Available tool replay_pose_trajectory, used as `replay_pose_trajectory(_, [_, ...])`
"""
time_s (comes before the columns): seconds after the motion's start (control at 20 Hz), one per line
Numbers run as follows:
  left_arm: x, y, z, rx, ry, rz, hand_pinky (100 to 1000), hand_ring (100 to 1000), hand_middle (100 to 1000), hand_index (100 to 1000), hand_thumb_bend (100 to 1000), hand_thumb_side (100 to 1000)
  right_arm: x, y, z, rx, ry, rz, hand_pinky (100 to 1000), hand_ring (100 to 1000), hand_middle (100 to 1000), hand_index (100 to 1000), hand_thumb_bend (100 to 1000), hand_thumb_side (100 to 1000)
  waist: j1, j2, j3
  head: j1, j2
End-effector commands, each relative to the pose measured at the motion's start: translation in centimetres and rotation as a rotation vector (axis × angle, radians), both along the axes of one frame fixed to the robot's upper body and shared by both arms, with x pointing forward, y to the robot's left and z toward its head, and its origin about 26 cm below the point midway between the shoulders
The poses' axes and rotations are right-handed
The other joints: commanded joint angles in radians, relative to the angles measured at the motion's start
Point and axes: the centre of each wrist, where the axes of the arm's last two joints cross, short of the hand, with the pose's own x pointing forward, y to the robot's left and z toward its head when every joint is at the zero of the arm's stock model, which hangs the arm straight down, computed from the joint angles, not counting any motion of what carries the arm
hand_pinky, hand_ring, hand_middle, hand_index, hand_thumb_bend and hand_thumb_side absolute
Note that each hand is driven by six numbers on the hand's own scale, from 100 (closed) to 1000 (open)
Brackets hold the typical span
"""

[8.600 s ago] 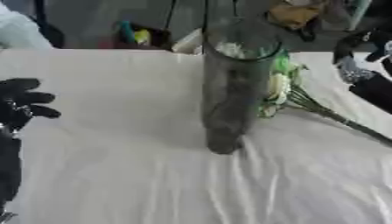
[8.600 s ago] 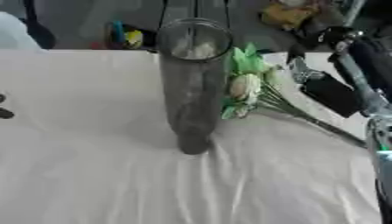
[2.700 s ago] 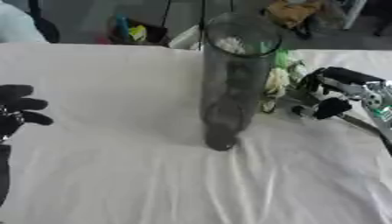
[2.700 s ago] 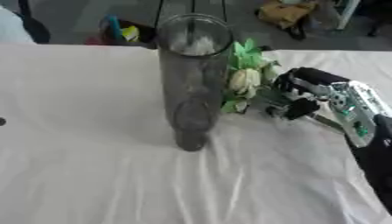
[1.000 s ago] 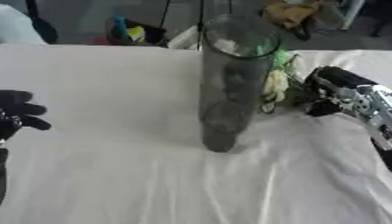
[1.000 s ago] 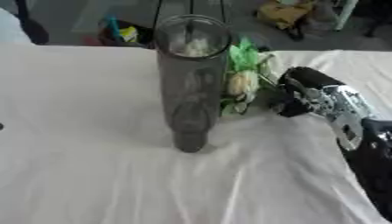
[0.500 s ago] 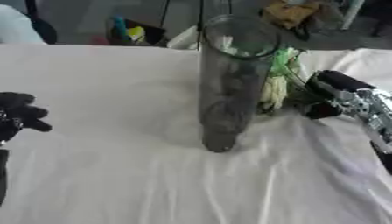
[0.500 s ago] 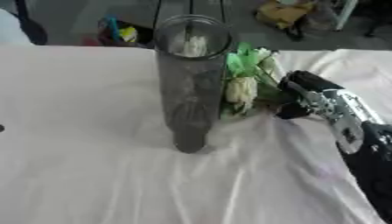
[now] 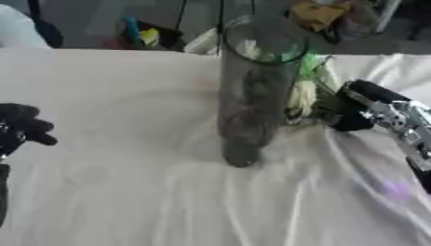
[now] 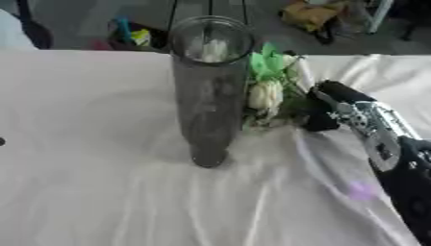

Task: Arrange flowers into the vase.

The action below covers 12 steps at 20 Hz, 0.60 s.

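We find a tall glass cylinder vase (image 10: 208,91) standing upright near the middle of the white tablecloth (image 10: 126,202). Its glass is dark and smoky; through the open rim we see only a pale patch that we cannot identify, and no stems rise out of it.

The flowers (image 10: 268,96) lie on the cloth just beside the vase, on the robot's right, touching or nearly touching its wall. We make out a cream-white bloom, bright green leaves above it and darker foliage below. The bunch lies on its side with the blooms toward the vase and the stem end toward the right hand.

The right hand (image 10: 324,108) comes in from the right edge on a silver and black forearm, low over the cloth. Its black fingers are curled around the stem end of the bunch, close behind the bloom; the stems show between bloom and fingers, and only the part beyond is hidden by the hand. The cloth is rumpled into folds beneath that arm.

The left hand (image 9: 21,129) shows at the left edge of the left eye view, well apart from the vase, with its fingers bent inward and nothing in them.

Beyond the far table edge we note floor clutter: a yellow and blue object (image 9: 139,34) and a brown bag (image 10: 307,14). Nothing stands between the flowers and the vase.
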Motion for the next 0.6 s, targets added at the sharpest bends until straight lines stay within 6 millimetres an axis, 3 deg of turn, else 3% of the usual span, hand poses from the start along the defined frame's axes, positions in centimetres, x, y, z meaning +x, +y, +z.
replay_pose_trajectory(0.05, [-0.3, -0.2, 0.5, 0.005, -0.022, -0.008, 531, 604, 635, 721, 100, 1000, -0.1, -0.4, 0.6, 0.02, -0.03, 0.0, 100, 229, 100, 100, 100, 473, -0.009, -0.004, -0.001, -0.002, -0.012])
replay_pose_trajectory(0.6, [-0.3, -0.2, 0.4, 0.015, -0.02, -0.008, 530, 597, 628, 715, 100, 1000, -0.4, -0.6, 1.8, 0.049, -0.154, -0.007, 100, 175, 100, 100, 100, 490, -0.012, -0.006, 0.003, -0.006, -0.013])
